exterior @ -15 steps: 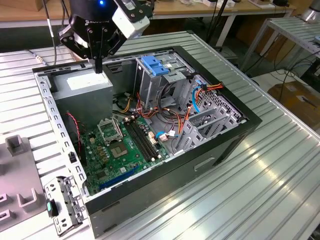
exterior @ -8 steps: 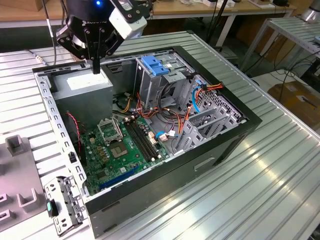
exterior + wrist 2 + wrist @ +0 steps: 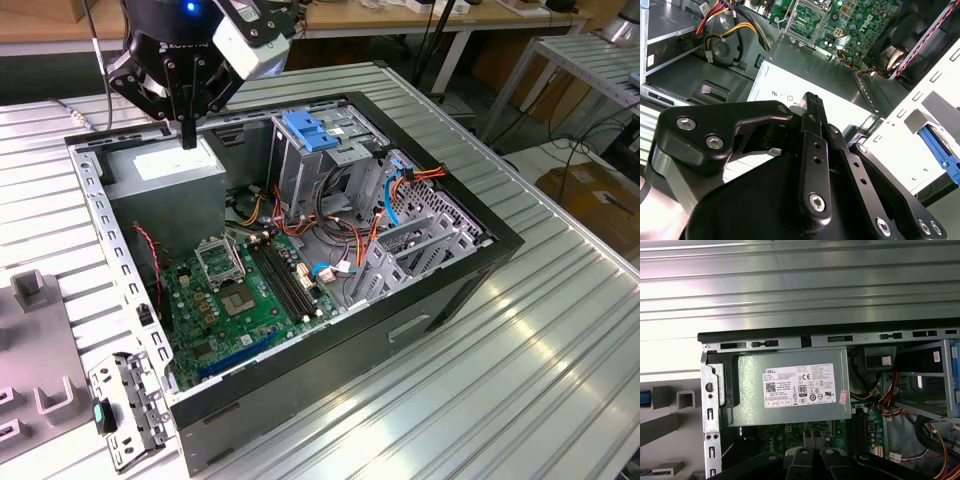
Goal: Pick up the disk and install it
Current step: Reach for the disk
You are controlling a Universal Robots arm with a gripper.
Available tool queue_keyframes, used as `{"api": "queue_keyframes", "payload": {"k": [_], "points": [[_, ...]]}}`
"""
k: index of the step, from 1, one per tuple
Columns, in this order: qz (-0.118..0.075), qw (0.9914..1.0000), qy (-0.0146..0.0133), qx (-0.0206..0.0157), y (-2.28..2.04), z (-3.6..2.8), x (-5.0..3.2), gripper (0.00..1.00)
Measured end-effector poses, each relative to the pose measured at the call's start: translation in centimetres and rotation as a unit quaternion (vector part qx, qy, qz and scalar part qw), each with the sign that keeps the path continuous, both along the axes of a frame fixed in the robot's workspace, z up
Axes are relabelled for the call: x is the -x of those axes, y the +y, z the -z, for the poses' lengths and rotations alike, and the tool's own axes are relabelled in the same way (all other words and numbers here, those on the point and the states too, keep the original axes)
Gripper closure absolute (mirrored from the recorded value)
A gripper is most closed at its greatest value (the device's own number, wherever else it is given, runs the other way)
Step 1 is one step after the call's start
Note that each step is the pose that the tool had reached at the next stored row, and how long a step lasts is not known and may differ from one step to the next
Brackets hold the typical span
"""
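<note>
My gripper (image 3: 187, 138) hangs upper left in the exterior view, fingers pressed together on nothing, tips just above the power supply (image 3: 165, 165) in the open computer case (image 3: 330, 375). In the second wrist view the disk (image 3: 942, 155) shows as a bright blue carrier edge in a pale holder (image 3: 895, 145) outside the case. I judge it to be stiff, dense and shock-sensitive, so I'd grip the carrier's rails.

Open computer case (image 3: 400, 330), grey power supply (image 3: 790, 405)
</note>
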State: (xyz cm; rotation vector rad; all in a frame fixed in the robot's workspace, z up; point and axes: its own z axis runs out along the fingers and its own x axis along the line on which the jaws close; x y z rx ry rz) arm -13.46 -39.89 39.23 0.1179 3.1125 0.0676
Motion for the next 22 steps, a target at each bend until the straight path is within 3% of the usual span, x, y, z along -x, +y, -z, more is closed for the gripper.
{"api": "queue_keyframes", "payload": {"k": [9, 22], "points": [[0.0, 1.0, 0.0, 0.0, 0.0, 0.0, 0.04, 0.89], [0.0, 1.0, 0.0, 0.0, 0.0, 0.02, 1.48, 0.89]]}}
